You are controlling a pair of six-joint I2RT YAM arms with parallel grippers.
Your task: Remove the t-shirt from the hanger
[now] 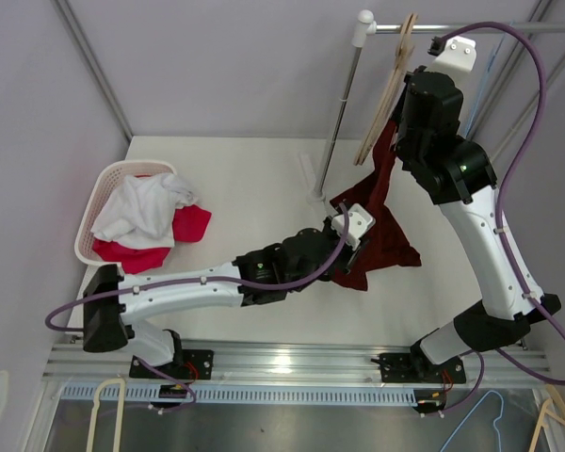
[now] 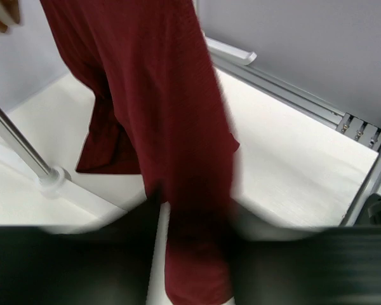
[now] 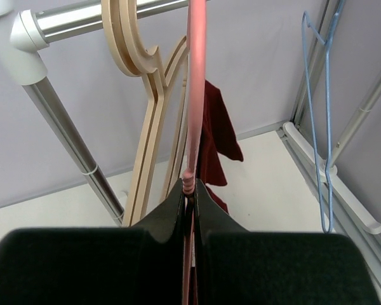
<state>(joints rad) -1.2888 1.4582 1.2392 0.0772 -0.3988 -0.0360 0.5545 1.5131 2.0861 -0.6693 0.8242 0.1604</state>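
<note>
Near the counter's far right corner, right end effector (image 3: 190, 190) clamps the pink hanger (image 3: 195, 95); the red t-shirt (image 1: 381, 221) hangs from it, hem inside left end effector (image 2: 193, 219), grip unclear. Next, probably: secure hem, pull down.

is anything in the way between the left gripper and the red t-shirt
Nothing visible. The t-shirt hangs right down between the blurred fingers of the left gripper; the rail post stands clear to one side.
</note>
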